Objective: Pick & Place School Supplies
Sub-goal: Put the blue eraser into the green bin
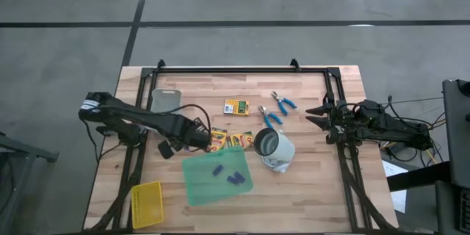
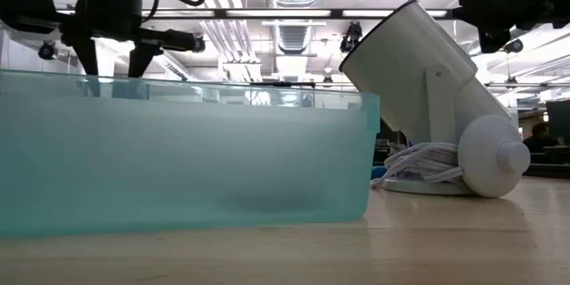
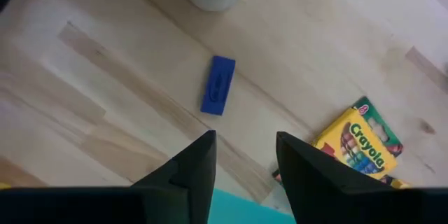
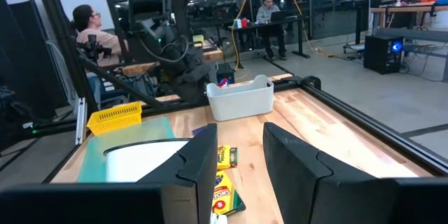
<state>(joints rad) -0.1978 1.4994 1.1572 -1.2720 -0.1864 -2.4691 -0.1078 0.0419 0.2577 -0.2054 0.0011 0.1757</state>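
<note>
The left end effector (image 3: 245,157), fingers apart and empty, hangs over a blue oblong piece (image 3: 218,85) on the bench (image 3: 105,77) (crayon box (image 3: 358,140) nearby); right end effector (image 4: 238,161) parted, empty.

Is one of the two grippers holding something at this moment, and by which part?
Nothing is held. The left gripper hangs open above the table, a blue piece lying free ahead of it. The right gripper is open and empty at the table's right edge.

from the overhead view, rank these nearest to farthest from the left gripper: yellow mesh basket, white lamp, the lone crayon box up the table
Left gripper hovers mid-table, jaws apart.
1. Lone crayon box, just beyond it, toward the far edge.
2. White lamp, to its right.
3. Yellow mesh basket, at the near-left corner.
</note>
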